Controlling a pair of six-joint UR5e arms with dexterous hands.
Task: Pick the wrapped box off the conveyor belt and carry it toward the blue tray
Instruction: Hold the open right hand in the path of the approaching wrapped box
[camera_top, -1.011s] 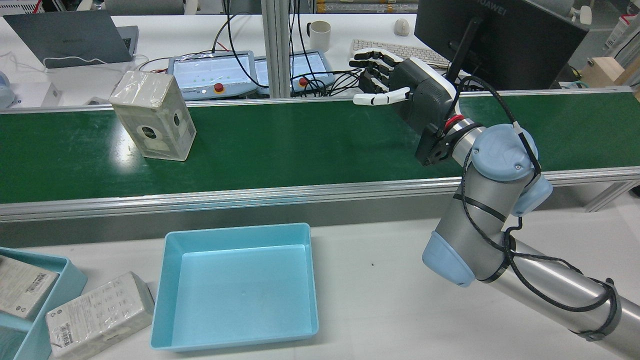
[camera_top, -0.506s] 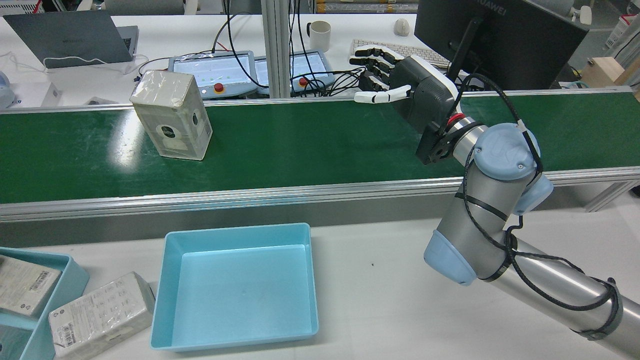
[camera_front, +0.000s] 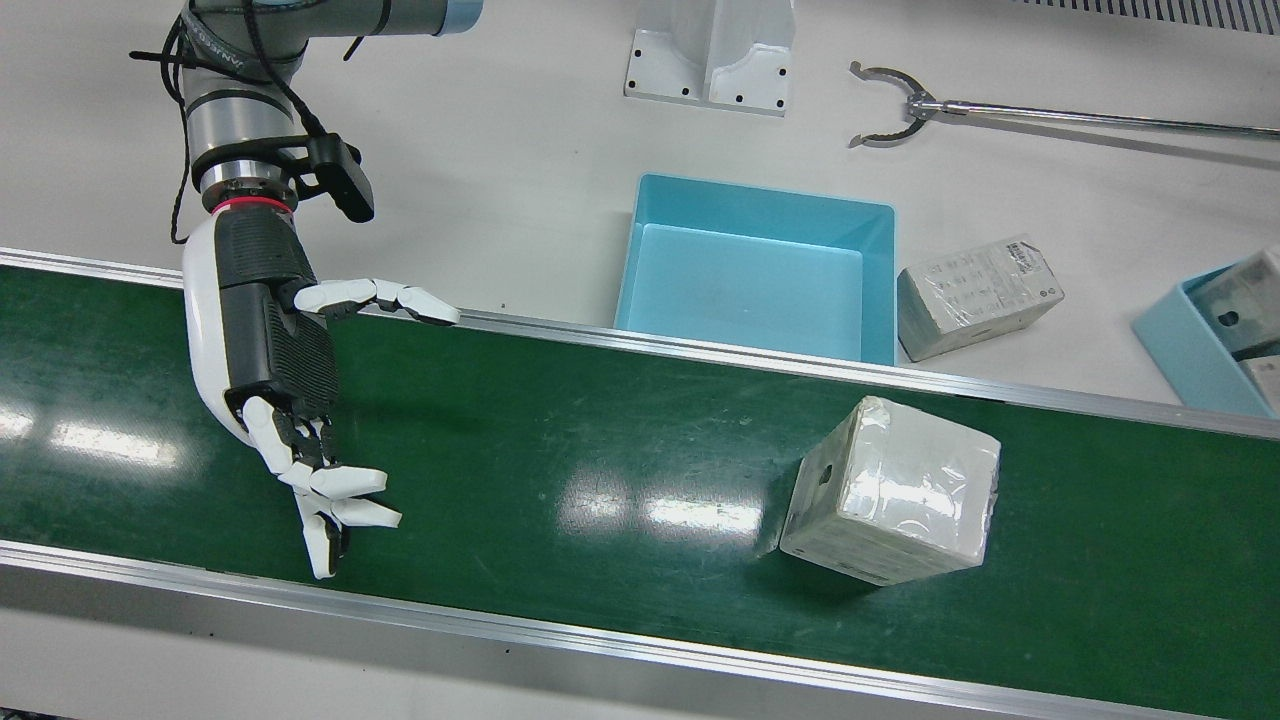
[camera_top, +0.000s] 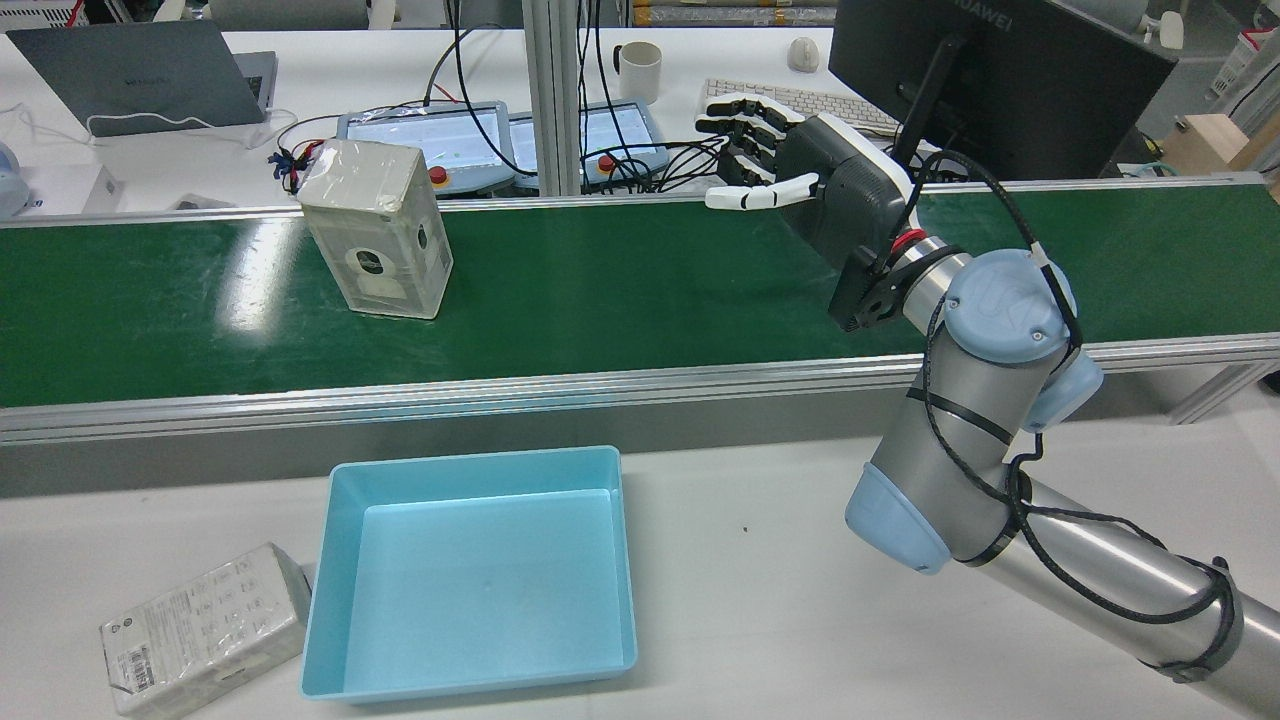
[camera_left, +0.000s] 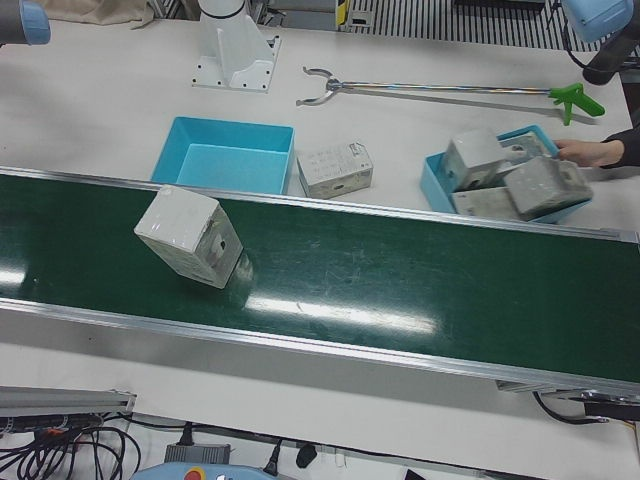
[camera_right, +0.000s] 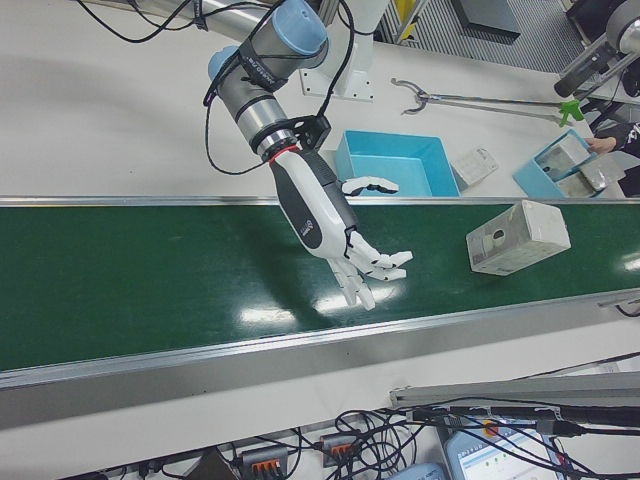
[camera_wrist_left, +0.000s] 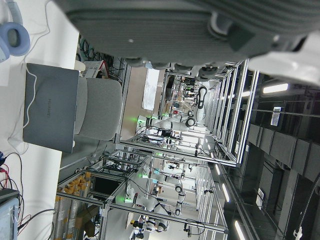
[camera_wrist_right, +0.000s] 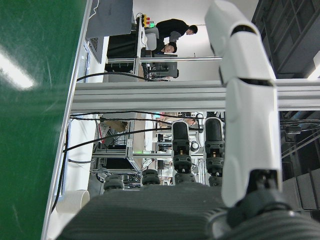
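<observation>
- Your right hand (camera_front: 270, 360) hangs over the green belt (camera_front: 560, 440) with its fingers (camera_front: 340, 500) spread and nothing in them; the thumb points along the belt, toward the box's side.
- The same hand shows in the rear view (camera_top: 800, 170) above the belt's far edge, and in the right-front view (camera_right: 340, 235) reaching out and down over the belt, palm turned toward the box.
- The wrapped box (camera_front: 890, 505) stands on the belt, well apart from your right hand, with clear belt between them. No hand touches it.
- In the rear view the box (camera_top: 378, 228) sits toward the far side of the belt, its face with the round holes turned to the robot.
- The blue tray (camera_front: 760, 265) rests on the white table (camera_front: 520, 150) just beside the belt's rail, with nothing inside it. The box lies across the rail from it, slightly off to one side.
- A second wrapped box (camera_front: 975, 295) lies on its side on the table just beside the tray.
- Another blue bin (camera_left: 500, 185) full of wrapped boxes sits further along the table, with a person's hand (camera_left: 590, 152) at it.
- A long grabber tool (camera_front: 1000, 108) lies on the table behind the tray.
- Your left hand (camera_wrist_left: 200, 25) appears only as a blurred edge in its own camera; you cannot tell from that how its fingers are set.
</observation>
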